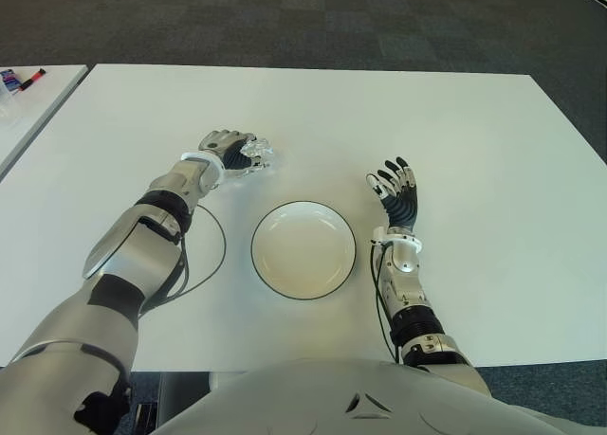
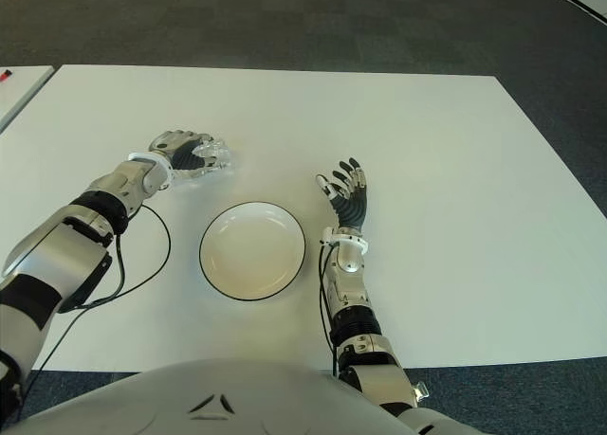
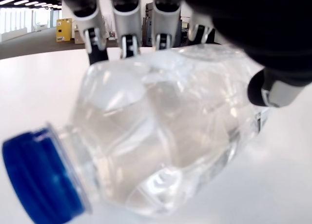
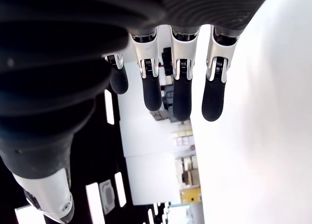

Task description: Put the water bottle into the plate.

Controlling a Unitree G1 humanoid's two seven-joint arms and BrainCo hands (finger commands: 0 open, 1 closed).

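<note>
White counter (image 1: 474,141) on dark carpet, robot standing at the near edge. Left hand (image 1: 226,152) is out ahead on the left, fingers (image 3: 127,38) curled over the water bottle (image 1: 260,155), thumb on the opposite side, so it's a full grasp. Bottle is clear, lying on its side on the counter, blue cap (image 3: 39,177) visible in the left wrist view. Bottle sits just beyond the far-left rim of the plate (image 1: 303,250), near it but not touching, so it's not in the plate. Plate is round, white, dark rim, sitting centre of the counter between the two arms. Black cable (image 1: 204,264) loops on the counter from the left forearm, beside the plate's left edge. Right hand (image 1: 396,190) shows to the right of the plate, palm facing left, fingers spread and extended, holding nothing; right wrist view confirms the fingers (image 4: 180,94) straight with nothing between them. Second white surface at far left carries a couple of markers (image 1: 24,79).
</note>
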